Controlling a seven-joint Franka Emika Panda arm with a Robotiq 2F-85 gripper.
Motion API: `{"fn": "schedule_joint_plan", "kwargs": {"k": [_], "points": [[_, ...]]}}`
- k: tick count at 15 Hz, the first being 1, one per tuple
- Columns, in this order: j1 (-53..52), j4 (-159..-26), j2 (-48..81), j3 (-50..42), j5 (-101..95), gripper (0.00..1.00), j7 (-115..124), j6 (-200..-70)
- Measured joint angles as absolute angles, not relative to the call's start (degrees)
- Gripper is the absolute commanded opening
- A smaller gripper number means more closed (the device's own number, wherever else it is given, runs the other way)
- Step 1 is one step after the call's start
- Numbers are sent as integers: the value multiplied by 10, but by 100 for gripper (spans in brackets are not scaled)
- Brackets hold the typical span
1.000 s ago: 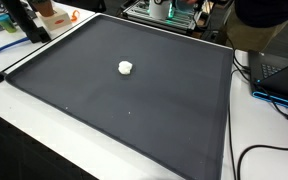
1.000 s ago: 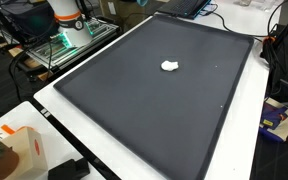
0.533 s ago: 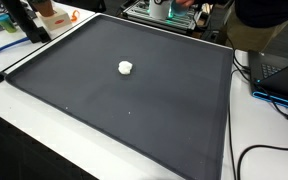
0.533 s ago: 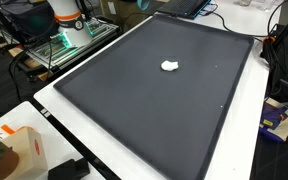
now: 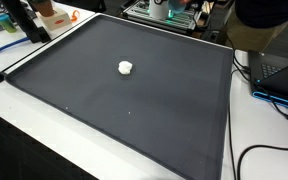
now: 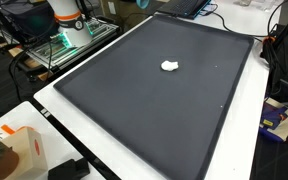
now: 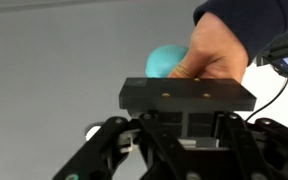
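Observation:
In the wrist view my gripper (image 7: 187, 100) rises from the bottom edge, its dark linkages meeting under a black bar with two brass screws. Just beyond that bar a person's hand (image 7: 219, 50) in a dark blue sleeve holds a teal ball (image 7: 167, 60). The ball's lower part is hidden behind the bar, where the jaws are closing. In both exterior views the gripper is above the picture; only a teal scrap (image 6: 142, 3) shows at the top edge. Below, a small white lump (image 5: 126, 68) (image 6: 169, 66) lies alone on the black mat (image 5: 134, 120) (image 6: 144, 120).
The mat covers most of a white table. A laptop (image 5: 282, 68) and black cables (image 5: 254, 150) sit beside one edge. An orange-and-white box (image 6: 19, 150) stands at a corner. The robot's base (image 6: 69, 18) stands on a metal rack (image 6: 59, 50).
The jaws have partly closed over the last second. A hand shows at the top edge of an exterior view half a second ago. The white lump and mat have not moved.

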State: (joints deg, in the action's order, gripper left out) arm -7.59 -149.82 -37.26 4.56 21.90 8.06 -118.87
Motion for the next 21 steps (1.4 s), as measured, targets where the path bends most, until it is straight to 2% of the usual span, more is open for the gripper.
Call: {"fn": "schedule_joint_plan", "kwargs": {"k": [4, 5, 12, 13, 17, 21], "points": [[-75, -1498, -373, 46, 219, 22, 83, -1189], [-74, -1499, -373, 46, 219, 47, 85, -1191], [-70, -1500, -379, 45, 219, 47, 86, -1194], [-70, -1500, -380, 45, 219, 22, 86, -1194], [-70, -1499, -378, 50, 205, 22, 84, -1213], [-60, -1451, -350, 85, 106, 22, 83, -1231]]}}
